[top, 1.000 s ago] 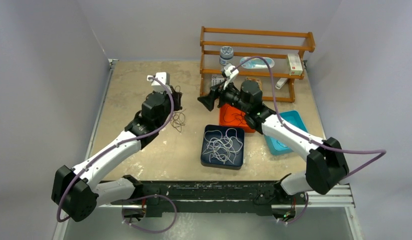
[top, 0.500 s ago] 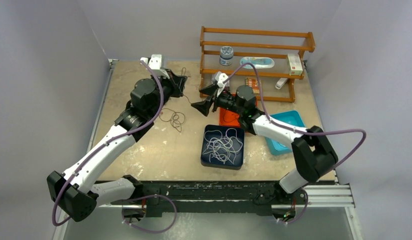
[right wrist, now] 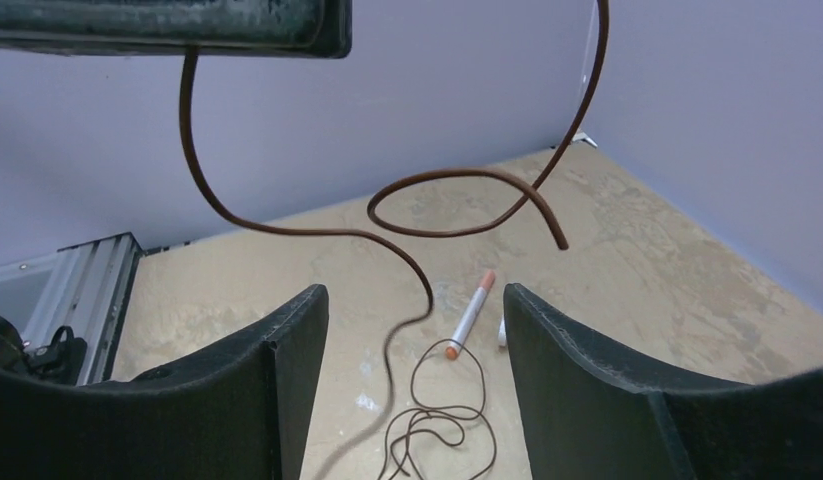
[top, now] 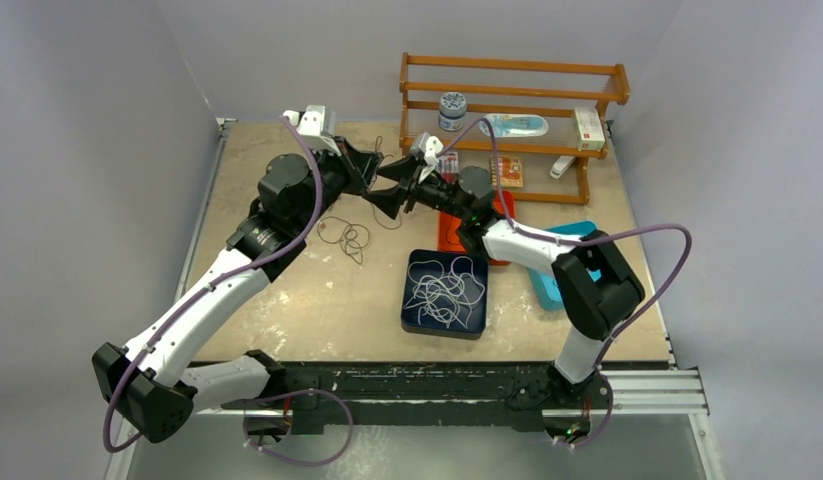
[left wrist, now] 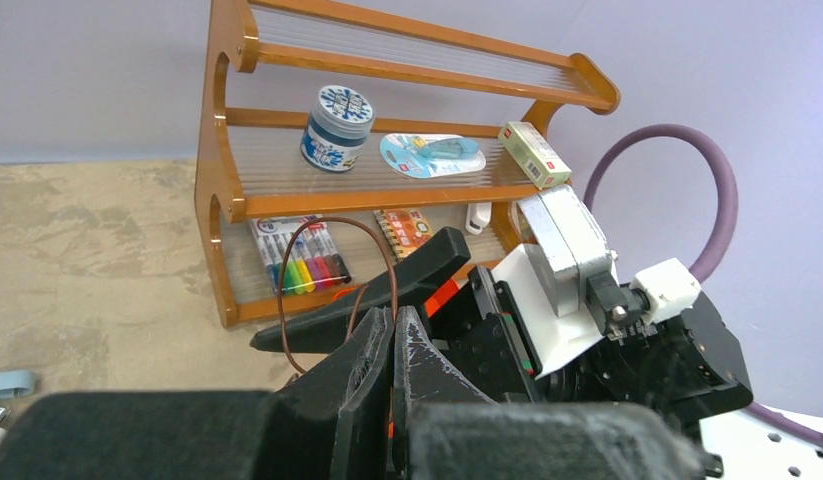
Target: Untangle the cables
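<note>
cables, top view: brown cable lies in loose loops on the surface, one end lifted to the left claw. white cables heaped in a navy tray. right claw just beside the left.
left wrist: left claw pinched shut on the brown strand.
right wrist: right claw spread wide, empty, strand curling ahead of its fingers.
handling: thin, light, springy, likely slippery. best taken on a straight run just below the left's pinch.

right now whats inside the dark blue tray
The dark blue tray holds a loose tangle of pale cables. Whether darker cables lie among them cannot be told against its dark floor.
</note>
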You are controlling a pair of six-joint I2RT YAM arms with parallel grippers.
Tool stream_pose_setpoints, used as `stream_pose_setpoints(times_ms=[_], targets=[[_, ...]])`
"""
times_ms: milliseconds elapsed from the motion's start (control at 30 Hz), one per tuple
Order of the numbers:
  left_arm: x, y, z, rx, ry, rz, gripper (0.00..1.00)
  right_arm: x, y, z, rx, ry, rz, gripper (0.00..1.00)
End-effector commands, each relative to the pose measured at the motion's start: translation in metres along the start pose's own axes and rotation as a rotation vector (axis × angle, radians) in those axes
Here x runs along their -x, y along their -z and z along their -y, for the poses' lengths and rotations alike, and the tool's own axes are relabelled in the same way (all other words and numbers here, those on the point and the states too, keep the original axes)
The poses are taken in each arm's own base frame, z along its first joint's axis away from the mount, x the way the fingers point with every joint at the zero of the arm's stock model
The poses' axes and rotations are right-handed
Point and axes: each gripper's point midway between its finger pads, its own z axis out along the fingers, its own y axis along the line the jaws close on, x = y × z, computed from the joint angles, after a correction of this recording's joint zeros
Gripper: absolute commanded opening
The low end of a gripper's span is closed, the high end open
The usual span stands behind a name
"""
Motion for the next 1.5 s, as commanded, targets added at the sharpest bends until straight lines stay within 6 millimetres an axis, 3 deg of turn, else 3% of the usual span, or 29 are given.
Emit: stream_pose_setpoints(times_ms=[0,133,433,567,867,1100,1467], targets=[[0.03,0.006,0.019,-0.064,0.031,0.072,0.0,0.053,-0.012,-0.012,0.066,0.057,0.145,0.65],[0.031,0.008,0.019,-0.069,0.037,0.078,0.0,0.053,-0.014,-0.011,0.069,0.049,0.15,0.54],[0.03,0.012,0.014,-0.044,0.034,0.086,0.0,0.052,-0.009,-0.011,0.047,0.014,0.153,0.09],[0.032,0.016,0.009,-0.019,0.033,0.1,0.0,0.053,-0.005,-0.012,0.039,0.008,0.149,0.0],[0.04,0.026,-0.013,0.097,0.028,0.148,0.0,0.062,0.012,-0.007,-0.05,0.0,0.137,0.0],[0.034,0.024,-0.011,0.077,0.023,0.128,0.26,0.076,0.028,0.009,-0.178,-0.017,0.13,0.0],[0.031,0.03,-0.04,0.216,-0.012,0.126,0.4,0.092,0.066,0.041,-0.443,0.01,0.088,0.0]])
